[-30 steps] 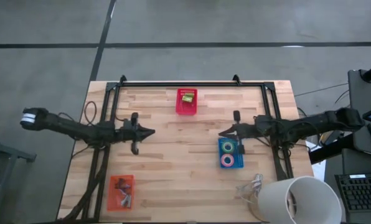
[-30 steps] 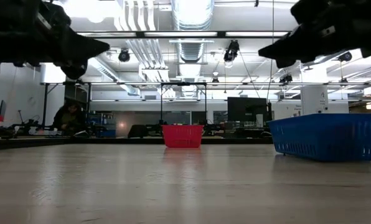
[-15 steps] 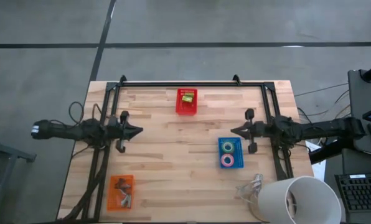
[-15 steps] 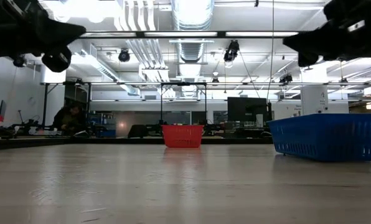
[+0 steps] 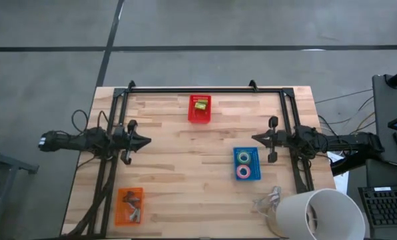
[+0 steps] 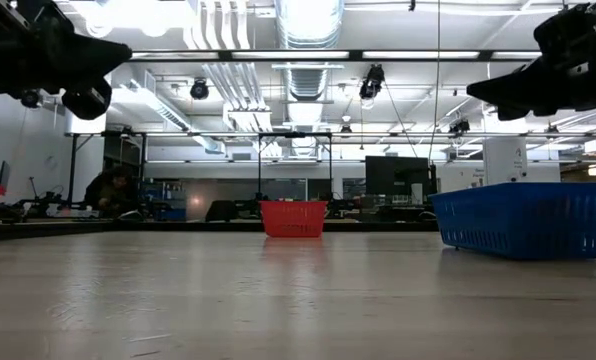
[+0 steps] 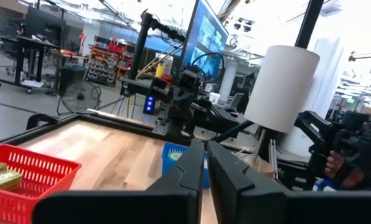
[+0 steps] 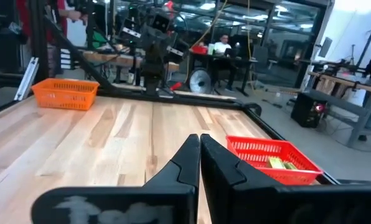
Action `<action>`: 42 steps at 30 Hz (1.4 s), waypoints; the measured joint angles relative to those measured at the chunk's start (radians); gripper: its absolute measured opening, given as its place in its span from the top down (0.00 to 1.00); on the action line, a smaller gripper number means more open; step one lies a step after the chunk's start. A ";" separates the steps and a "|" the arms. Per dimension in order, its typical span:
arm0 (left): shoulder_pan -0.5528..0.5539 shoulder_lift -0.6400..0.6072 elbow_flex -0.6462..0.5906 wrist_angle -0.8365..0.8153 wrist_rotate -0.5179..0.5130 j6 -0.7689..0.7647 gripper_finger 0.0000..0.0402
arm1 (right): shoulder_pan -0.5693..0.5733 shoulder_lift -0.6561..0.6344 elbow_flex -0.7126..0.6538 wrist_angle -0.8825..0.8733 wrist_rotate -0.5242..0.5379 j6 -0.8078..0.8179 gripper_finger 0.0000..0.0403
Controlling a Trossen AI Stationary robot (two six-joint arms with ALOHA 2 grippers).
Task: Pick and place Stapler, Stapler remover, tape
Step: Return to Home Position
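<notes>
The wooden table carries a black frame along its edges. Both dark arms reach in over the sides of this frame. At the near right corner, as the high view shows it, stands a big white cylinder.

The left gripper hangs above the left part of the table and points to the middle. Its two fingers lie together, with only a thin slit between them, and nothing is held. The right gripper hangs above the right part of the table and points to the middle from the other side. Its fingers are also closed on each other and hold nothing. In the low view both grippers are high above the wood.

There are three small bins on the table. The blue bin stands near the right gripper, a little toward the white cylinder from its tip, and it does not touch the gripper. In it lie the two rolls of tape, the green roll nearer to the gripper and the pink roll beside it, farther away.

The red bin stands at the middle of the far edge, close to the frame bar, well apart from both grippers. Two yellow-green staplers lie inside it.

The orange bin stands at the near left corner, well apart from the left gripper. Small staple removers lie in it, but I cannot tell how many.
</notes>
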 joint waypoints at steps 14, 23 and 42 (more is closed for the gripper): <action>0.000 0.016 -0.015 -0.017 0.000 -0.002 0.95 | 0.000 0.024 0.000 -0.003 0.000 0.072 0.98; 0.000 0.020 -0.016 -0.020 0.000 -0.002 0.94 | 0.000 0.024 0.000 -0.003 0.000 0.074 0.98; 0.000 0.020 -0.017 -0.021 0.001 -0.002 0.96 | 0.000 0.024 0.000 -0.002 0.001 0.074 0.98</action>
